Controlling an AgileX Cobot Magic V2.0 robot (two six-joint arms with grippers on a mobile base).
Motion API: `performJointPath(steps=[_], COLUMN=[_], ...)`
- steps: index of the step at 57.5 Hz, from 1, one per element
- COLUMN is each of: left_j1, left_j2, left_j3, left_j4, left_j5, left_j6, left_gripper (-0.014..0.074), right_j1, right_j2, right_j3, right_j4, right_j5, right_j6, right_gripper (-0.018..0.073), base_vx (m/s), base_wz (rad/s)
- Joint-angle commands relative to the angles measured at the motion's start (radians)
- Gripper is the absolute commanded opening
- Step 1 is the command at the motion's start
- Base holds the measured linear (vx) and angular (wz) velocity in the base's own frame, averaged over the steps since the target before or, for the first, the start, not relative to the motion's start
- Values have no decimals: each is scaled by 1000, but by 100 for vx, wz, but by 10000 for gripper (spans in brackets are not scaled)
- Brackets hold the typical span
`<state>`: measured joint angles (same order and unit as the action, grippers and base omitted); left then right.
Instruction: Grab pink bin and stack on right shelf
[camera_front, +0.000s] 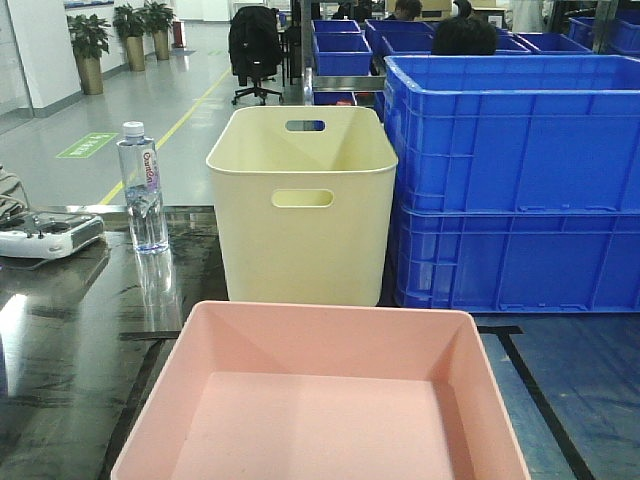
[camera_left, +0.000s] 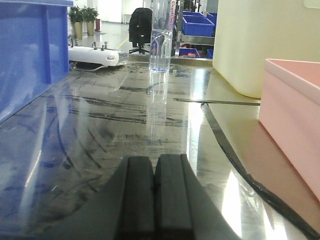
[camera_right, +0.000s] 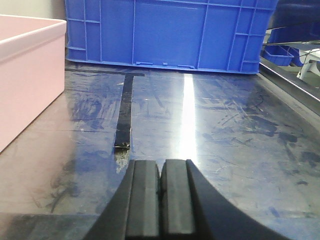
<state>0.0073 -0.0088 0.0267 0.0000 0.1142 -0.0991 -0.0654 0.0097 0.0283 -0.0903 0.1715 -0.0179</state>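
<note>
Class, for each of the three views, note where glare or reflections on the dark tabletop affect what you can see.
Front view: pale glare patch at far left of the tabletop, faint bottle reflection. Left wrist view: bright streaks beside the shut left gripper, and the bottle mirrored. Right wrist view: a white vertical glare band ahead of the shut right gripper, with the blue crate tinting the surface.

cream bin (camera_front: 302, 205), blue crates (camera_front: 513, 180), water bottle (camera_front: 142, 188)
</note>
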Motion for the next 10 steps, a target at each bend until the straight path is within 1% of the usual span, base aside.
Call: performJointPath(steps=[1,10], left_j1=[2,2], left_j2=[20,20], left_j3=[15,15], left_j4=[0,0], left_j5=[-85,-85], left_j6=[-8,-8], left_gripper=[-8,-8], right_j1=[-6,-6], right_j2=[16,16], right_j3=[4,4], right_j4=[-7,-7], right_j5=[-78,-78], right_j6=[-9,-9], right_gripper=[-11,-11], base_vx=[0,0], base_wz=[0,0])
